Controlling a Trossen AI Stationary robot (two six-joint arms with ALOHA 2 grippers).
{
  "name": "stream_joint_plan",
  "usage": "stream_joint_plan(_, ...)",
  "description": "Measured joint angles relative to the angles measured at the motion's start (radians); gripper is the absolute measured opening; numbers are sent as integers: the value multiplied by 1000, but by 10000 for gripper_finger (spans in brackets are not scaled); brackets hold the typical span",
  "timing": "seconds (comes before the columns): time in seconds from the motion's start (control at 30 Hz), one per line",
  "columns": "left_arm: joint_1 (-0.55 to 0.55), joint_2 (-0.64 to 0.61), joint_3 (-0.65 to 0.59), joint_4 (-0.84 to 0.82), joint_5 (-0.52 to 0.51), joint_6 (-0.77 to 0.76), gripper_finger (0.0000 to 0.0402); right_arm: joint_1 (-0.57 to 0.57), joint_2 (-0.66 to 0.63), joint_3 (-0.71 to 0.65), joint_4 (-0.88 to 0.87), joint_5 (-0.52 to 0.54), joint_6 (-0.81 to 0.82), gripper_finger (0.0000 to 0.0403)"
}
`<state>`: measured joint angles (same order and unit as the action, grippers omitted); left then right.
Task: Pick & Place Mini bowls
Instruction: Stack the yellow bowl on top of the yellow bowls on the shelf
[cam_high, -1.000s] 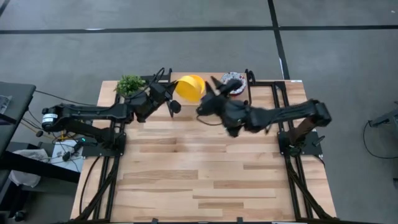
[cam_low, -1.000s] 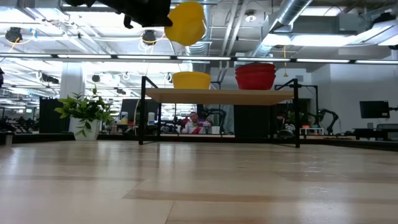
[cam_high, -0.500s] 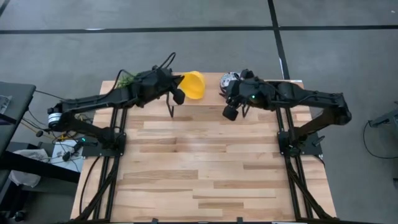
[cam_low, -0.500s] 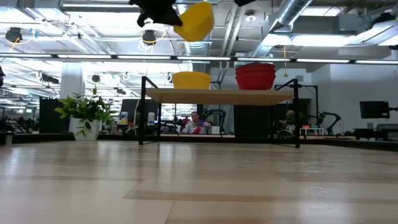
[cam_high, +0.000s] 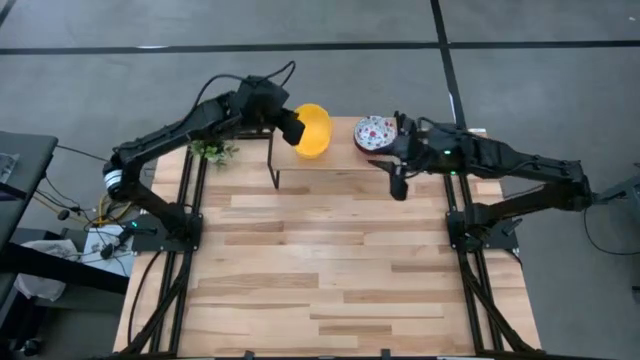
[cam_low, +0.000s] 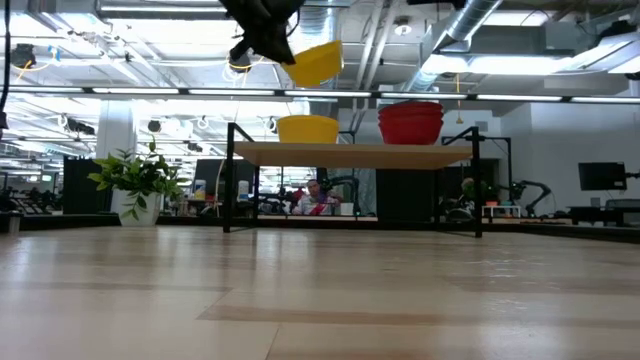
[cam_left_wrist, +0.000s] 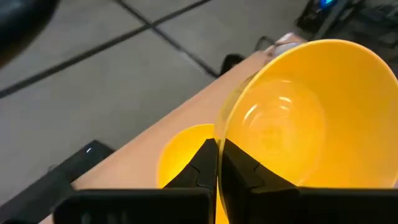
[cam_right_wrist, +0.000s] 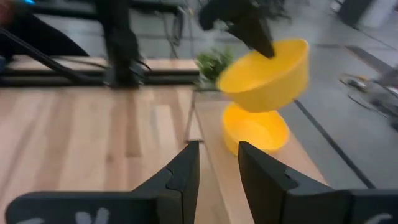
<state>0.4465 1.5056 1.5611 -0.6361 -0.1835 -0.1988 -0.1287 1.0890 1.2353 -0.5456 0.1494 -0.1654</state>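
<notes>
Yellow bowl (cam_high: 313, 130) in left hand (cam_high: 293, 127); plant (cam_high: 211, 150), patterned bowl (cam_high: 375, 132) beside.

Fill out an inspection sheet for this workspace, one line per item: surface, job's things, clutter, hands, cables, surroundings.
Surface: wooden table, bare over most of its area; a raised shelf stands at its far edge.
Job's things: one yellow bowl held in the air above a second yellow bowl on the shelf; a floral bowl also on the shelf, red on the outside.
Clutter: potted plant at the far left corner.
Hands: left hand shut on the rim of the raised yellow bowl; right hand empty near the floral bowl, fingers parted.
Cables: loose leads by the left arm's base, off the table.
Surroundings: grey floor; open hall with benches behind; a person far off.
</notes>
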Motion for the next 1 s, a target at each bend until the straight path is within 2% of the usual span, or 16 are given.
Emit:
stream_joint_plan(0.13, 45, 51, 58, -59, 42, -13, 5, -35, -124, -127, 88, -125, 5, 102)
stream_joint_plan(0.27, 75, 97, 85, -83, 94, -23, 5, -57, -236, -248, 171, -174, 40, 102)
stream_joint_plan(0.47, 121, 162, 123, -153, 144, -70, 5, -59, -398, -426, 310, -174, 108, 102)
stream_joint_plan(0.67, 151, 209, 165, -214, 156, -105, 5, -60, -538, -591, 436, -117, 218, 102)
stream_joint_plan(0.8, 163, 236, 203, -222, 196, -140, 5, -60, -581, -657, 483, -116, 255, 102)
stream_joint_plan(1.0, 164, 282, 269, -319, 193, -159, 5, -60, -588, -712, 528, -116, 266, 102)
